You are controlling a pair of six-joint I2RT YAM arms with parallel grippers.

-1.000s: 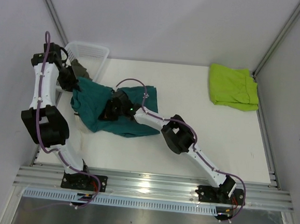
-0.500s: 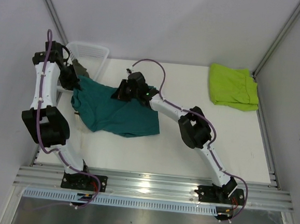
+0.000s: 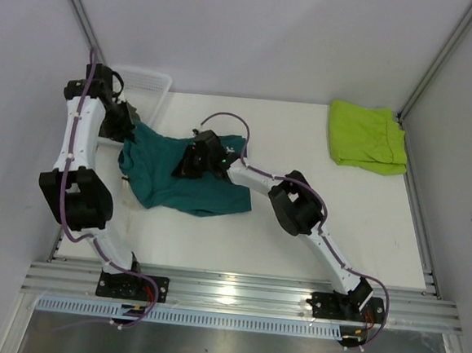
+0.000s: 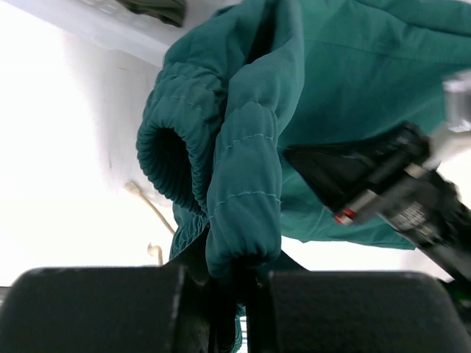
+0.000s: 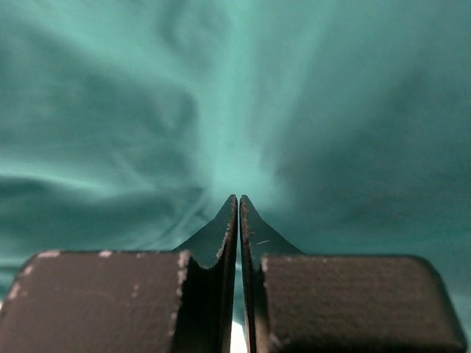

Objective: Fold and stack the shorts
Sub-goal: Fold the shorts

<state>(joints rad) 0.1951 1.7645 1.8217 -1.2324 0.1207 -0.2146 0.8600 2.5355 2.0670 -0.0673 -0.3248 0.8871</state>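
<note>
Crumpled teal cloth shorts [image 3: 190, 191] lie just beside white plastic basket [image 3: 150, 78]. Gathered waistband [image 4: 243, 213] pinched by left gripper [image 4: 234, 273]; right gripper [image 5: 238, 204], fingers pressed together, moves empty over mid-cloth, farther from basket. Risk: thin pinch slips during spreading, shorts bunch, snag basket rim.

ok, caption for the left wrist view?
Left pincer grips the teal shorts by the waistband; right pincer moves over the cloth just beyond.
</note>
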